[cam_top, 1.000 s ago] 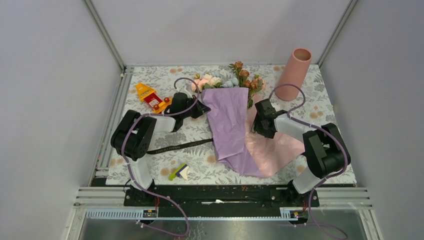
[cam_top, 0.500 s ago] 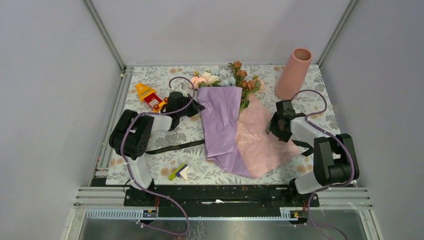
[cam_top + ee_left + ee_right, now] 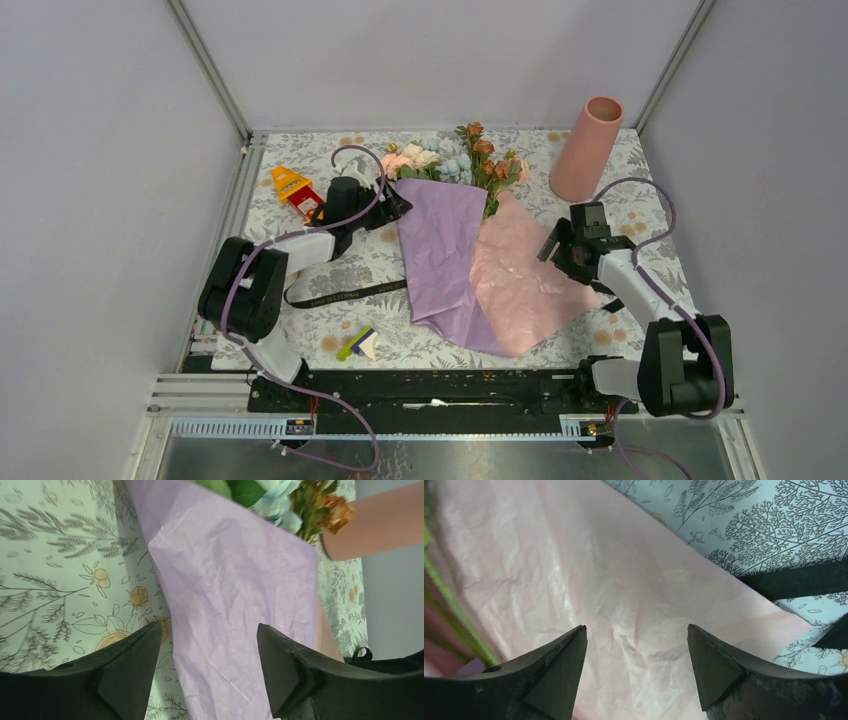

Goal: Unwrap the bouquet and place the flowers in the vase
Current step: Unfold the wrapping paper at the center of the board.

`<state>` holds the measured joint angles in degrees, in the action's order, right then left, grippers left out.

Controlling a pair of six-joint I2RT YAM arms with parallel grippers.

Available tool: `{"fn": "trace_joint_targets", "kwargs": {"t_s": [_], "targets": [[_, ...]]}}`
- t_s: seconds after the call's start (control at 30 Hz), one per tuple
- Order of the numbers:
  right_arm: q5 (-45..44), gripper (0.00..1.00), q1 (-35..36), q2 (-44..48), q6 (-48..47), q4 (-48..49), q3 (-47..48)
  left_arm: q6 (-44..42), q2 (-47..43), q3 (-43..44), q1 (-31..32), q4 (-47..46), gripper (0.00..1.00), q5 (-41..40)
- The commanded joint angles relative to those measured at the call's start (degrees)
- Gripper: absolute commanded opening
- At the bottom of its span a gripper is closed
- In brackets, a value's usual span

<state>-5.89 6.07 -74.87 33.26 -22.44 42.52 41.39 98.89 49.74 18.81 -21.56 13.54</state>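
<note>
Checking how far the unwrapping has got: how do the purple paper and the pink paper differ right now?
The purple paper lies on the left, its broad top edge at the flowers; the pink paper lies right of it, narrowing to a corner there. The left gripper hangs open over the purple paper, the right gripper open over the pink paper. Both are crinkled, flat, ungripped.

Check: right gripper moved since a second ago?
Yes: the right gripper shifted right, from left of the vase to below it in the top view.
</note>
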Motion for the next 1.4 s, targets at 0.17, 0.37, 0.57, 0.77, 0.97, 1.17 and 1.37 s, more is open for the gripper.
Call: {"fn": "trace_joint_targets", "kwargs": {"t_s": [0.17, 0.37, 0.57, 0.77, 0.97, 1.17, 1.37], "targets": [[13.47, 0.83, -0.08, 15.62, -3.81, -2.99, -1.06, -6.25, -21.61, -3.45, 2.22, 12.99, 0.77, -7.12], [20.10, 0.81, -0.09, 21.22, -2.88, -3.49, -2.35, -9.16, -32.60, -8.24, 13.44, 17.96, 0.77, -11.16], [20.94, 0.83, -0.09, 23.44, -3.05, -4.03, -3.20, -22.44, -39.86, -15.74, 34.01, 14.02, 0.77, -21.37], [21.04, 0.85, -0.09, 24.55, -3.03, -3.64, -4.52, -34.04, -36.06, -17.57, 50.11, 12.53, 0.76, -31.94], [21.38, 0.85, -0.09, 25.19, -2.93, -3.69, -4.81, -38.89, -24.34, -13.42, 53.31, 12.95, 0.76, -39.13], [21.18, 0.85, -0.09, 25.65, -3.11, -3.78, -4.84, -44.28, -17.39, -12.12, 56.15, 7.14, 0.78, -58.33], [21.18, 0.85, -0.09, 25.14, -3.45, -3.81, -4.45, -46.03, -13.82, -12.58, 56.91, 2.91, 0.77, -59.21]]}}
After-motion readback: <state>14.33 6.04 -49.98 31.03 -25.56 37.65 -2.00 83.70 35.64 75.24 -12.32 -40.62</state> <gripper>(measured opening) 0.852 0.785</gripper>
